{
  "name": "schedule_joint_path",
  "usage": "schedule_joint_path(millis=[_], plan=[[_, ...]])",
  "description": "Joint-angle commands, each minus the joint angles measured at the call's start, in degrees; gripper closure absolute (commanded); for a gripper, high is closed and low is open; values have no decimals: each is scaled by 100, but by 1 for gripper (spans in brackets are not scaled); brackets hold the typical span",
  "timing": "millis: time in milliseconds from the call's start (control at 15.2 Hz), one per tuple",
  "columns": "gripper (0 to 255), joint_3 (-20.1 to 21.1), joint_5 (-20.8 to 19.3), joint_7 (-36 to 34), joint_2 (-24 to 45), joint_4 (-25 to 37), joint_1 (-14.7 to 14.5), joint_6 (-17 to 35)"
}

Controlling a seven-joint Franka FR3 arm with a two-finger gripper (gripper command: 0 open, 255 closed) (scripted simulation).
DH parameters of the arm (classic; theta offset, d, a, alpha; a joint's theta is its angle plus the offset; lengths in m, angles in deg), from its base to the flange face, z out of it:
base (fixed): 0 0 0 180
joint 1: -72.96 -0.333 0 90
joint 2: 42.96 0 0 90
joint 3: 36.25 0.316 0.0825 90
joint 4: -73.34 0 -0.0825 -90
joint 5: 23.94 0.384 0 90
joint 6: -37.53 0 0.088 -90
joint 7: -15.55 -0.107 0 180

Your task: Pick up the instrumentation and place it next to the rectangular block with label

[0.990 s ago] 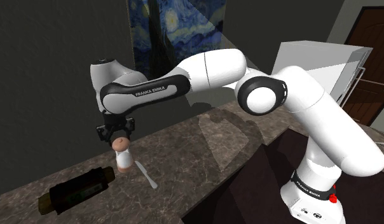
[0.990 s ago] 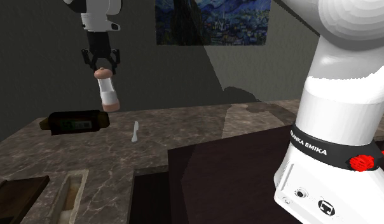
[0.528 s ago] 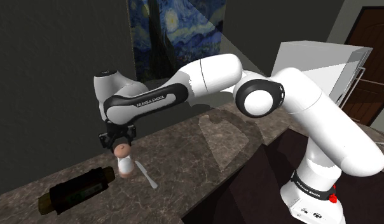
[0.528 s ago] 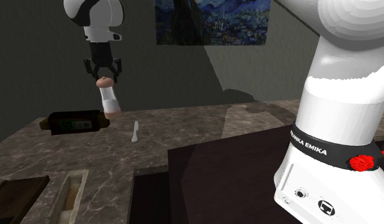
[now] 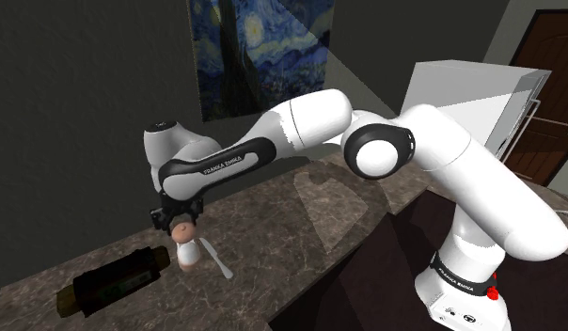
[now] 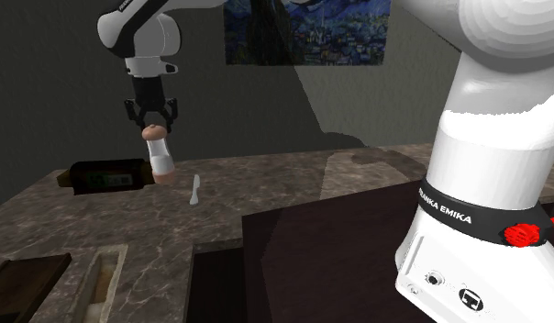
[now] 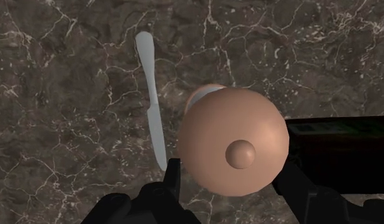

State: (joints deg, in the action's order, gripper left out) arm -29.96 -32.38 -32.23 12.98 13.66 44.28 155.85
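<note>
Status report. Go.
Gripper shut on tan-topped shaker. Shaker low over counter, beside labelled dark block. White knife lies close on its other side, not under it.

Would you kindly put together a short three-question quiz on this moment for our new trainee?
1. True or false: the black gripper is shut on the white shaker with a rounded tan cap.
2. Multiple choice: the pale flat knife lies on A) the dark marble counter, B) a plate, C) the floor.
3. Fill in: in the second exterior view, the dark rectangular block with a green label lies to the shaker's ____.
Key: 1 true; 2 A; 3 left.
</note>
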Motion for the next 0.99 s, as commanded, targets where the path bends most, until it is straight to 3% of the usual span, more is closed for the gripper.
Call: schedule_joint_path(millis=[0,924], plan=[[255,-7,-7,-8,105,28,-8,80],[255,-26,-26,-24,376,53,-17,326]])
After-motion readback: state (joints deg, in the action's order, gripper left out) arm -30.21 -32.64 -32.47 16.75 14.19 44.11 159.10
